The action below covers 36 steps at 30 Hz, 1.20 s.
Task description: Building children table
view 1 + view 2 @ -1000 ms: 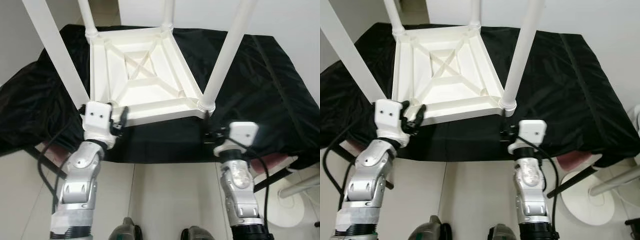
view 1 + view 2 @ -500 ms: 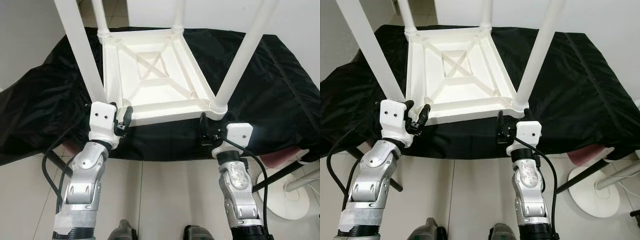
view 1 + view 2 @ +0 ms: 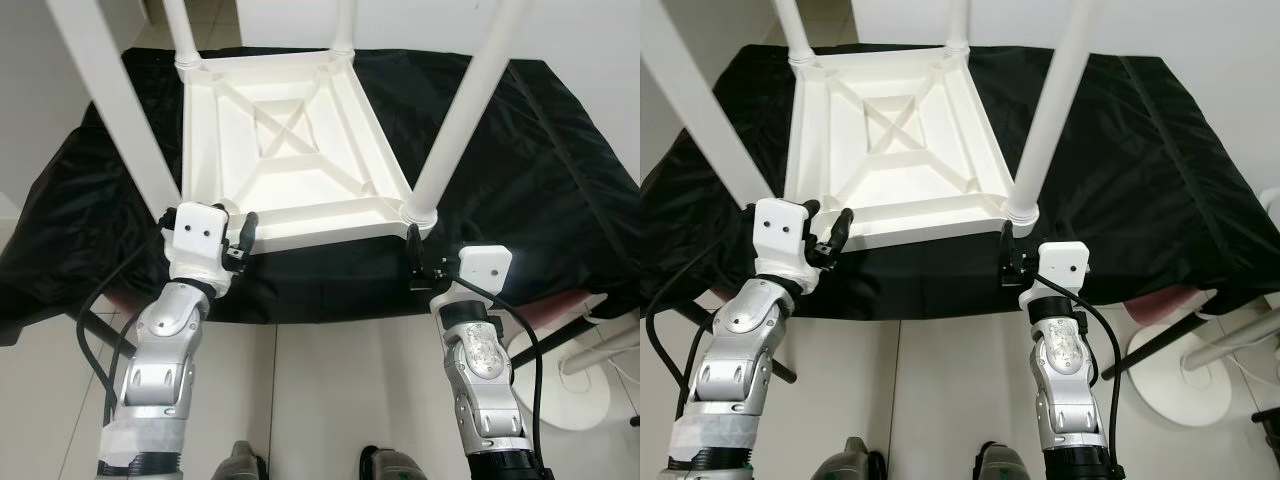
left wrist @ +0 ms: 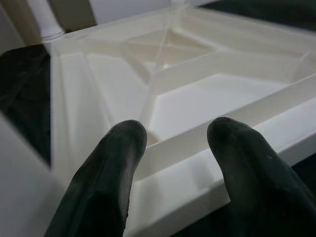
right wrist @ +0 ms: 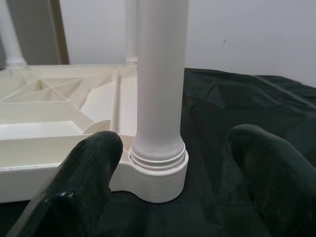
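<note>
A white plastic children's table lies upside down on a black cloth, with its legs pointing up. The near-right leg stands screwed into its corner socket. My left gripper is open at the table's near-left corner, its fingers over the near rim. My right gripper is open just short of the near-right leg's base, a finger on either side of it, not touching.
The black cloth covers a low surface whose front edge runs just before my arms. Pale tiled floor lies below. A white round stand base sits on the floor at the right. A white wall backs the scene.
The camera view has shifted only slightly, so the whole scene sits almost as before. Both grippers stay open at the table's near corners; the right one points at the near-right leg's base.
</note>
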### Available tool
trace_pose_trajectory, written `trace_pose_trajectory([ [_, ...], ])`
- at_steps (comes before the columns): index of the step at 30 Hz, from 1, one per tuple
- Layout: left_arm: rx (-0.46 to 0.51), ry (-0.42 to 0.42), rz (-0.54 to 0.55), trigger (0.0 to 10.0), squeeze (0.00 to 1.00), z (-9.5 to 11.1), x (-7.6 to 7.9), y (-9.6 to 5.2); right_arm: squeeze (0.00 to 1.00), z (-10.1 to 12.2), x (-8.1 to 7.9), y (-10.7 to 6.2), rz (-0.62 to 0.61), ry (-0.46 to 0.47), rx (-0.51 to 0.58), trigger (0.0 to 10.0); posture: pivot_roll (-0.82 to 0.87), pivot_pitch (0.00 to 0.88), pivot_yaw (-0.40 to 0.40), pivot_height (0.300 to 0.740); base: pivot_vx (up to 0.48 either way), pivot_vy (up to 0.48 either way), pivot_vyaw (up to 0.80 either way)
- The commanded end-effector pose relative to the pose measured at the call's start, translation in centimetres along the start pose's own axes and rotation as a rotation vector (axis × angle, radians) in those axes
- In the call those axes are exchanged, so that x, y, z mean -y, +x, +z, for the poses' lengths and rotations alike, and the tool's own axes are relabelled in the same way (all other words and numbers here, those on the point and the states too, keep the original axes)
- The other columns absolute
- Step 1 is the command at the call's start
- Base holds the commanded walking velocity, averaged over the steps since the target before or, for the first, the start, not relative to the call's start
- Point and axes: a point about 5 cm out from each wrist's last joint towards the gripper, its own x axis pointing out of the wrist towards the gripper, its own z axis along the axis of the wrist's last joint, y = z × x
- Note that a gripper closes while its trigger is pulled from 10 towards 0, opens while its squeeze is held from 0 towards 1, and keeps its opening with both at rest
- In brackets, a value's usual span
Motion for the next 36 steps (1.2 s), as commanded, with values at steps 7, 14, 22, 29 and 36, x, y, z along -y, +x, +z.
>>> trace_pose_trajectory([
  [7,-0.020,0.113,0.152,10.0,0.00,-0.2,-5.7,-0.3,0.00,0.5,-0.4,-0.1,0.080,0.043,0.027,10.0,-0.03,0.107,0.024,0.740,0.000,0.000,0.00],
  [14,-0.022,0.157,0.208,10.0,0.00,0.3,-7.8,-0.4,0.00,0.4,-0.5,-0.1,0.094,0.048,0.018,10.0,-0.03,0.108,0.022,0.740,0.000,0.000,0.00],
  [22,-0.005,0.126,0.142,10.0,0.00,0.4,-6.1,-0.5,0.00,0.1,-1.0,-0.5,0.152,0.060,-0.008,10.0,-0.03,0.109,0.022,0.740,0.000,0.000,0.00],
  [29,0.049,-0.014,-0.026,10.0,0.00,1.3,-1.4,-0.1,0.00,-0.1,-0.1,-0.4,0.230,0.052,-0.046,10.0,-0.03,0.107,0.013,0.740,0.000,0.000,0.00],
  [36,0.084,-0.046,-0.088,10.0,0.00,2.2,0.2,0.3,1.00,0.2,0.3,0.3,0.253,0.038,-0.035,10.0,-0.03,0.103,0.003,0.740,0.000,0.000,0.00],
])
